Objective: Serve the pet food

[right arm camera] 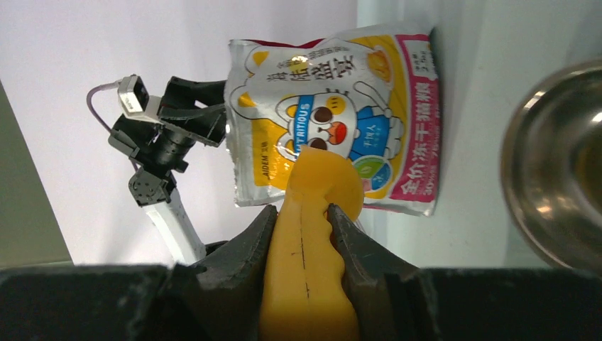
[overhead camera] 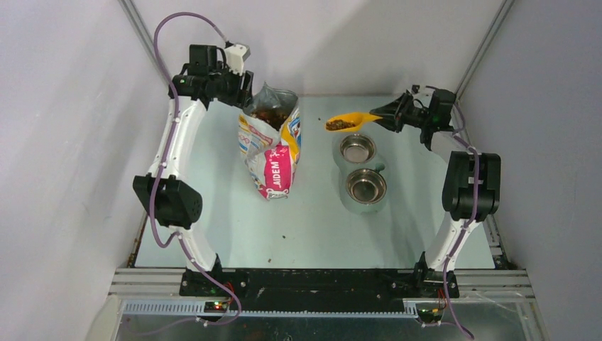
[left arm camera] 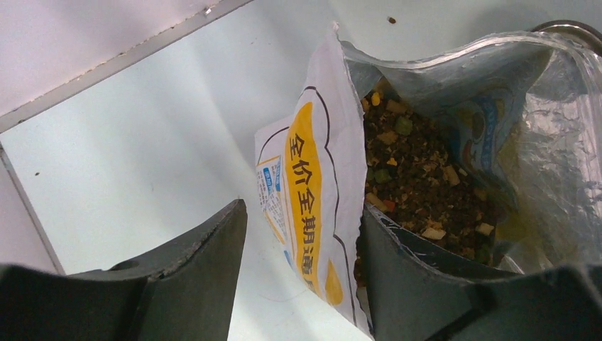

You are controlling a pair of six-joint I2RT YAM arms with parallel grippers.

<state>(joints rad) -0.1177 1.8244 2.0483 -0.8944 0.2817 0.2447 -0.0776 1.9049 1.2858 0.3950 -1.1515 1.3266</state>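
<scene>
The printed bag (overhead camera: 273, 145) stands open at mid-table with pet food (overhead camera: 268, 114) inside, a loose brown heap (left arm camera: 426, 185) in the left wrist view. My left gripper (left arm camera: 305, 213) is open and straddles the bag's (left arm camera: 312, 192) left wall. One finger (left arm camera: 206, 263) is outside and apart from it, the other (left arm camera: 419, 277) is inside the mouth. My right gripper (right arm camera: 302, 209) is shut on the handle of the yellow scoop (right arm camera: 312, 241). The scoop (overhead camera: 351, 121) is held level with pet food (overhead camera: 341, 125) in it, just behind the far bowl (overhead camera: 357, 148).
A second steel bowl (overhead camera: 365, 186) sits nearer, joined to the far one. A bowl rim (right arm camera: 561, 170) fills the right of the right wrist view. A few stray pellets (overhead camera: 284, 231) lie on the table. Walls close in on both sides.
</scene>
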